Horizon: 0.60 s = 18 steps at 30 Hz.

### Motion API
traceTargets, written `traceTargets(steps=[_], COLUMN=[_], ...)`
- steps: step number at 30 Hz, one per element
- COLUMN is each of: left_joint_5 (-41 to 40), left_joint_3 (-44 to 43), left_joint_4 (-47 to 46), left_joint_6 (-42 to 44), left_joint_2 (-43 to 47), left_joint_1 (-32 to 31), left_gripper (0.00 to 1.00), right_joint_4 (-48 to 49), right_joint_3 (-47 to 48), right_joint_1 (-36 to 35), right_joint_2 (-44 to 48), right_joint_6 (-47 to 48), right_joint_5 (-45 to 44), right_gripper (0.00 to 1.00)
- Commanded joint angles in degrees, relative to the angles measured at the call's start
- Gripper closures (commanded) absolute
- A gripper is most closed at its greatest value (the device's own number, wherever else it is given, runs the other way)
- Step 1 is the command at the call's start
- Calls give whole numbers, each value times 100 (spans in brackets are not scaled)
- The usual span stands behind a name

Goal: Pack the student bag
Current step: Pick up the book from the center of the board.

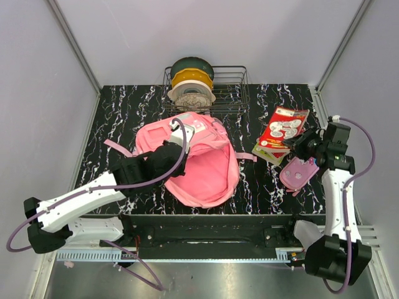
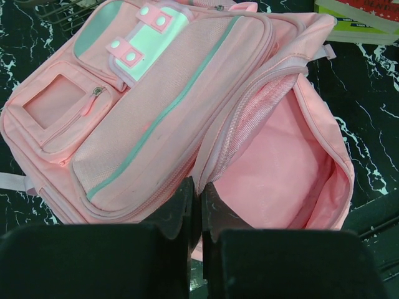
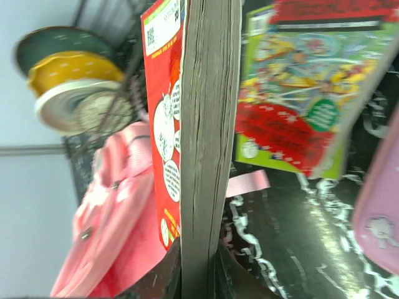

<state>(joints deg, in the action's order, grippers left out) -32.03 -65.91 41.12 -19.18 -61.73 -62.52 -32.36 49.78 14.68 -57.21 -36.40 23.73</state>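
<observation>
**Book-loading step: bag mouth pinched open, first book in grip**

Observed student bag lying flat mid-table, front pockets up. Noted main compartment unzipped and gaping on the near-right side, pale pink lining exposed. Saw nothing inside as far as the left wrist view reaches.

Found left gripper closed tight on the rim of that opening, pinching the zip edge and holding the mouth apart.

Found right gripper clamped across the page edge of a red book, right of the bag, one finger against each cover. Noted second book lying flat beneath and beyond. Clearance between the two: cannot tell.

Logged pink pencil case on the near side of the books, just beside the right wrist, untouched. Logged wire basket at the far edge, holding stacked plates; not part of this step.

Judged step: loading the first item. Packing barely begun, with book, second book and pencil case all outside the bag.

Next move, as judged:
- Lift the red book free and carry it left over the open compartment.
- Tilt it to match the slot and slide it in edge first, past the zip.
- Depends on the left pinch holding the mouth wide enough.

Risks, as judged:
- Cover snagging on the soft rim.
- Bag dragging across the smooth top.
- Narrow hold on the pages letting the book swing or fan open.
</observation>
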Motion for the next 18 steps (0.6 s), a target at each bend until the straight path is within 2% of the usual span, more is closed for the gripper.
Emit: traceTargets(steps=[1, 4, 7, 8, 11, 12, 15, 16, 18], left_joint_5=[-777, -1050, -1252, -1270, -1402, -1446, -1517, -1517, -1543], left_joint_3=[-203, -238, -299, -308, -379, -396, -432, -432, -458], left_joint_4=[-298, -298, -298, -333, -351, -359, -455, -491, -509], left_joint_6=[-148, -95, -42, 1, 28, 11, 2, 45, 55], left_joint_2=[311, 399, 495, 513, 513, 505, 434, 408, 347], left_joint_1=[47, 47, 47, 47, 47, 47, 56, 56, 56], left_gripper=[100, 100, 100, 100, 100, 100, 100, 100, 100], right_joint_4=[-393, -815, -833, -1016, -1937, -1976, -1450, -1379, -1308], right_joint_3=[585, 814, 744, 709, 901, 858, 490, 454, 445], right_joint_1=[-17, -17, -26, -26, -315, -438, -1237, -1726, -1976], right_joint_2=[342, 561, 667, 676, 694, 694, 755, 781, 826], right_joint_6=[-77, -16, -218, -227, 290, 353, -146, -252, -376], right_joint_5=[1546, 1977, 3256, 3392, 2955, 2928, 3182, 2904, 2778], right_gripper=[100, 100, 100, 100, 100, 100, 100, 100, 100])
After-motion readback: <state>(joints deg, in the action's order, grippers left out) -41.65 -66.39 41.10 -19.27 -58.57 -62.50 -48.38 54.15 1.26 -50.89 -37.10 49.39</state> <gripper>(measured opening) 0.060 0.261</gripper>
